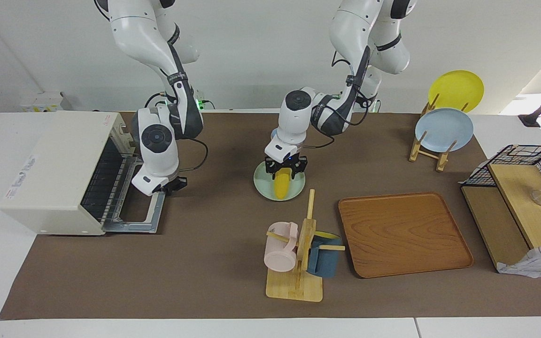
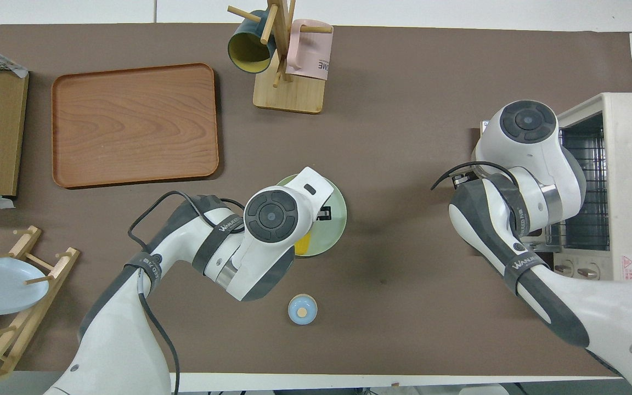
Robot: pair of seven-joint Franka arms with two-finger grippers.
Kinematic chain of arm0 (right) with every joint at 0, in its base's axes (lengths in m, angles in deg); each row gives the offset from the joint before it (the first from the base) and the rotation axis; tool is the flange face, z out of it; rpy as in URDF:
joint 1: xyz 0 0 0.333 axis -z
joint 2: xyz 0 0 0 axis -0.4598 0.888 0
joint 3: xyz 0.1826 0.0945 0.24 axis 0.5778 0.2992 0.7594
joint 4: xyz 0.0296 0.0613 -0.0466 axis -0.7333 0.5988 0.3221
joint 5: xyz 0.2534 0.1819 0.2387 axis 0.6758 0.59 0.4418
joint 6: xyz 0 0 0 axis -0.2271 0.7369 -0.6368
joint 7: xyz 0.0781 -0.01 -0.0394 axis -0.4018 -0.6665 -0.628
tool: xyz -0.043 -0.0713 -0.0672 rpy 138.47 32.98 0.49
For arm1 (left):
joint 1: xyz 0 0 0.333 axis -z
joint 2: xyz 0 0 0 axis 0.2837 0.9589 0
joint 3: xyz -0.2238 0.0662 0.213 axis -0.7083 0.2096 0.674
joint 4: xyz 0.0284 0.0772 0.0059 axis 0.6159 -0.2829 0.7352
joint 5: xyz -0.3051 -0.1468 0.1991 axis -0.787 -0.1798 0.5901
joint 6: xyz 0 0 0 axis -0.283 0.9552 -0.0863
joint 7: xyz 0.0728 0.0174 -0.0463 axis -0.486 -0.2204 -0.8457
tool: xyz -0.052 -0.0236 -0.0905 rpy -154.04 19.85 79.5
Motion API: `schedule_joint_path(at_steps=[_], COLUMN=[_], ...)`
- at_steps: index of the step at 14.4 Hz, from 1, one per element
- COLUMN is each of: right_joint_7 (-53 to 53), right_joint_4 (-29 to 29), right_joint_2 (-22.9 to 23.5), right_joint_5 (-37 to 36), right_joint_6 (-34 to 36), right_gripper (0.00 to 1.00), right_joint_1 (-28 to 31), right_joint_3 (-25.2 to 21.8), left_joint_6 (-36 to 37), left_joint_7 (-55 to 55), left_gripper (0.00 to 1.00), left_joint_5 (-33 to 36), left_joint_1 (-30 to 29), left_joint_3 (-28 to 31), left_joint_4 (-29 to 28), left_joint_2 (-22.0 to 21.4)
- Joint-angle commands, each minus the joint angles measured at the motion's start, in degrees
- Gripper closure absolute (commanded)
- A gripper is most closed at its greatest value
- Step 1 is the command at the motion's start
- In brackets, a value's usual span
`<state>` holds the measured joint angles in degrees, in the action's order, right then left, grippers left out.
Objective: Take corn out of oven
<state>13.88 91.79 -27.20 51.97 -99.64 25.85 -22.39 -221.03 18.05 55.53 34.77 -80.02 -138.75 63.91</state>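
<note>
The yellow corn (image 1: 282, 188) lies on a pale green plate (image 1: 262, 185) in the middle of the table, outside the oven. In the overhead view only one end of the corn (image 2: 302, 245) shows under the left hand. My left gripper (image 1: 285, 170) is down over the plate, closing on the corn's end nearer the robots. The cream-white oven (image 1: 59, 164) stands at the right arm's end of the table with its door (image 1: 134, 216) dropped open and its rack bare. My right gripper (image 1: 171, 186) hangs low beside the open door's outer edge.
A wooden tray (image 1: 404, 232) and a mug tree (image 1: 298, 253) with a pink and a blue mug stand farther from the robots than the plate. A small blue bell (image 2: 302, 309) sits nearer them. A plate rack (image 1: 439, 131) and a black wire basket (image 1: 519, 164) are at the left arm's end.
</note>
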Motion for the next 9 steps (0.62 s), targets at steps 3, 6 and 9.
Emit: schedule_joint_path(at_steps=[3,6,9], right_joint_7=[-15.5,-17.1,-17.3], right_joint_4=[-6.3,-6.8,-10.7], right_joint_2=[-3.7,-8.0,-10.7], right_joint_5=[-1.5,-1.2,2.1], right_joint_6=[9.4,14.5,20.7], right_gripper=[0.96,0.95,0.58], right_joint_1=[8.9,10.3,10.3], right_joint_3=[0.0,0.0,-0.2], left_joint_6=[13.5,9.7,12.2], left_joint_7=[9.6,28.9,29.5], left_gripper=[1.00,1.00,0.00], left_joint_5=[2.0,2.2,2.2], left_joint_1=[-13.4,-28.9,-31.0], left_joint_3=[1.9,1.6,2.3], left_joint_4=[7.5,9.9,16.7], left_joint_2=[-1.9,1.1,4.7])
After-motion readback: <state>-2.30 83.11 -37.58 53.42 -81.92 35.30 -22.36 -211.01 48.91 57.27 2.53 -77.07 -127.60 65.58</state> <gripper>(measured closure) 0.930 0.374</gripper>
